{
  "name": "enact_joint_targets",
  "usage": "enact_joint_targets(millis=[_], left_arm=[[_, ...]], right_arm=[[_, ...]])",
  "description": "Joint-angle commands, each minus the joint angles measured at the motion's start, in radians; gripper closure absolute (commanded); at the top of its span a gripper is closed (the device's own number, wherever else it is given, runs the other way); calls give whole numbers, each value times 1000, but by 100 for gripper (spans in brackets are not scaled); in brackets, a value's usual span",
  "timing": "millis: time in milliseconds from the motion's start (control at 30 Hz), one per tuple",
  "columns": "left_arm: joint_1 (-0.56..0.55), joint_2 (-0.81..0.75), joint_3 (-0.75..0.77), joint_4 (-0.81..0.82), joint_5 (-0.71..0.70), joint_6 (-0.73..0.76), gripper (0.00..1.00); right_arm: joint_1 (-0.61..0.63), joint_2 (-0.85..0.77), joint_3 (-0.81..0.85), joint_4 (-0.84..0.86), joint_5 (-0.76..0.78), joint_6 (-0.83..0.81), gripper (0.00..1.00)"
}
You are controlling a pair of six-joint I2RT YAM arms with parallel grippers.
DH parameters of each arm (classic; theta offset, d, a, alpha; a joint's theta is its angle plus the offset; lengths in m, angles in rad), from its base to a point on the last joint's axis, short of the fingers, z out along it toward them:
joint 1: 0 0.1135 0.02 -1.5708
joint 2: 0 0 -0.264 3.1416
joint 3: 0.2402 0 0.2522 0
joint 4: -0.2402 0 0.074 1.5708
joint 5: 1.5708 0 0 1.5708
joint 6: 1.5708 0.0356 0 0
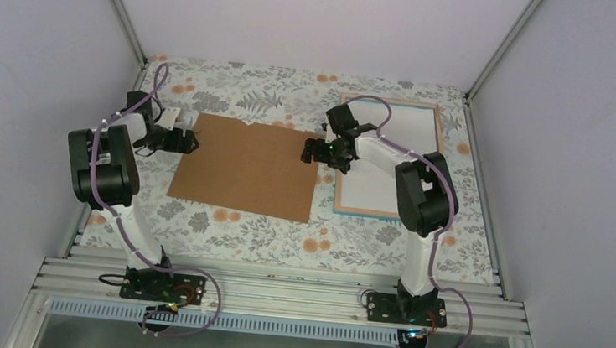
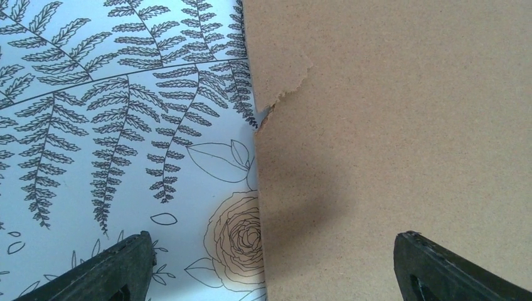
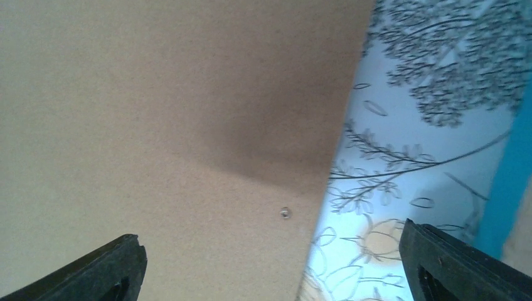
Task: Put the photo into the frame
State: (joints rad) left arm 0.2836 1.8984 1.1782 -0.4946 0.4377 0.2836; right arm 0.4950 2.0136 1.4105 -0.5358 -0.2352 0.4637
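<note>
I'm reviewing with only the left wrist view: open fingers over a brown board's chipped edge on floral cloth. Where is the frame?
Observer: The frame lies flat to the right of the board, with a gap between them. The right arm partly hides it.
Operator: And the right gripper?
Observer: The right gripper is open at the board's opposite edge, facing the left gripper.
Operator: Any photo visible?
Observer: No view shows the photo.

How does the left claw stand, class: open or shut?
Open. The left claw shows its fingers far apart in its wrist view, either side of the edge of the backing board, gripping nothing.
</note>
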Motion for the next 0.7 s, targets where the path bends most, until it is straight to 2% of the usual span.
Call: enact_joint_targets(millis=[0,300,467,667], left_arm=[[-3,32,-26,-9,37,11,5],[-58,103,-78,-59,112,97,8],[-65,137,-95,-75,197,107,13],[-67,167,-98,-92,343,103,16]], right_arm=[[0,43,41,-1,-101,16,0],[4,198,166,-17,-188,54,0],[-10,126,134,63,-330,63,1],[-21,1,65,238,-486,109,8]])
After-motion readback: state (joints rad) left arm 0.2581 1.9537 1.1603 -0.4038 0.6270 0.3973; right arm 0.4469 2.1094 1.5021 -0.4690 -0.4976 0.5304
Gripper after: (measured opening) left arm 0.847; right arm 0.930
